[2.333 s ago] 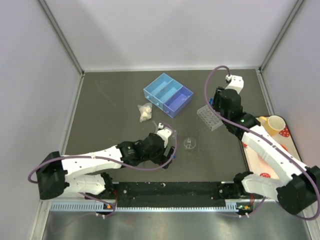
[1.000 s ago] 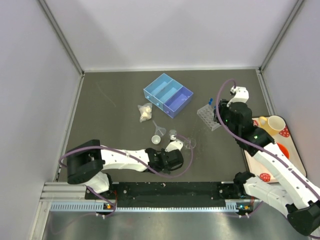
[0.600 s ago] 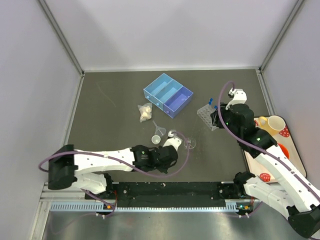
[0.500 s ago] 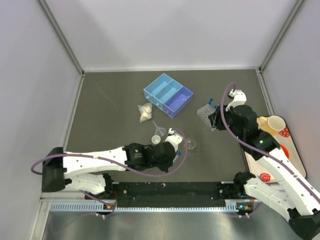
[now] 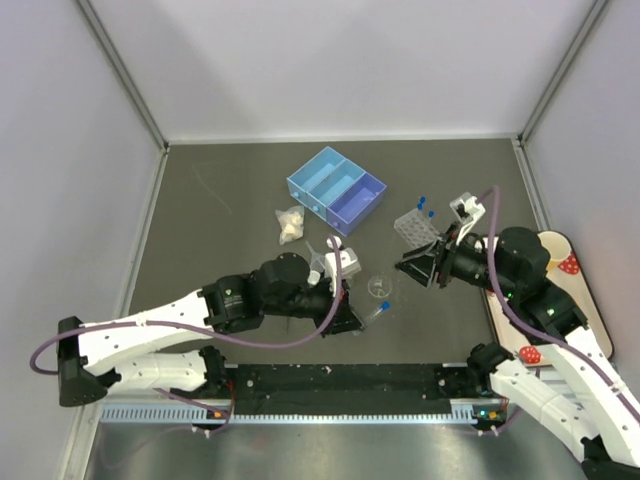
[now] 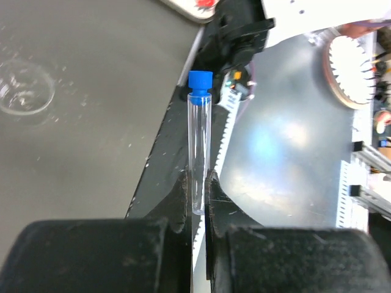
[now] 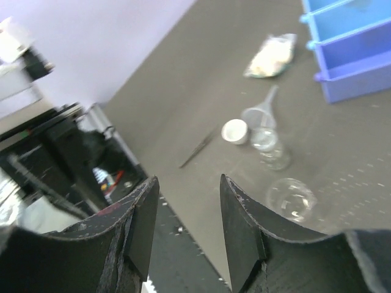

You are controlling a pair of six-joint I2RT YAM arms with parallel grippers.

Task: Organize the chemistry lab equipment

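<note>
Dark grey bench (image 5: 220,200), lab pieces scattered about its middle.
At 12 o'clock a blue divided box (image 5: 336,190), small bag (image 5: 291,224) at 10, clear tube rack (image 5: 418,233) at 2, round dish (image 5: 379,286) at 5; funnel (image 7: 261,111), tiny beakers (image 7: 269,145) and a thin stick (image 7: 197,146) lie around centre; strawberry-patterned tray (image 5: 568,264) at 3.

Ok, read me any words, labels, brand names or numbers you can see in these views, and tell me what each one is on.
No text can be read in any view.
The blue-capped test tube held in the left pincer is unmarked.
The blue divided box carries no label.
The tray shows only a strawberry pattern, with no lettering.
</note>
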